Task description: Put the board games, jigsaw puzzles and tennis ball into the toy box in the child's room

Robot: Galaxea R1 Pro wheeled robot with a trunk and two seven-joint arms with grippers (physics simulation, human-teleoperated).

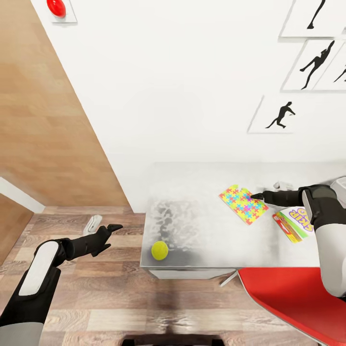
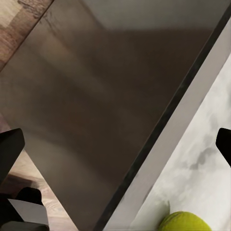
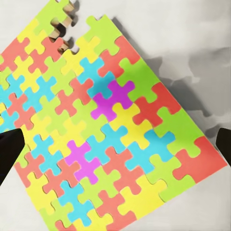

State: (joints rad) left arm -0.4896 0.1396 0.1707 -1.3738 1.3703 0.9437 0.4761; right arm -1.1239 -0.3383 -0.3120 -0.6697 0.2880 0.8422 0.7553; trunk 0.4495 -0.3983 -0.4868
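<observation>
In the head view the right hand (image 1: 257,196) hovers at the right edge of a jigsaw puzzle (image 1: 243,204) lying flat on the worktop (image 1: 202,230), right of centre; its fingers are apart. The left hand (image 1: 113,228) is lower left over the wood floor (image 1: 96,298), fingers apart, beside the worktop's edge. The tennis ball (image 1: 159,250) rests near the front edge. A lettered box (image 1: 294,224) is partly hidden behind the right arm.

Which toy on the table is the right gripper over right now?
The jigsaw puzzle: the right gripper hangs at its far edge with fingers spread, the right wrist view looking straight down on it. The tennis ball and lettered game box lie apart.
</observation>
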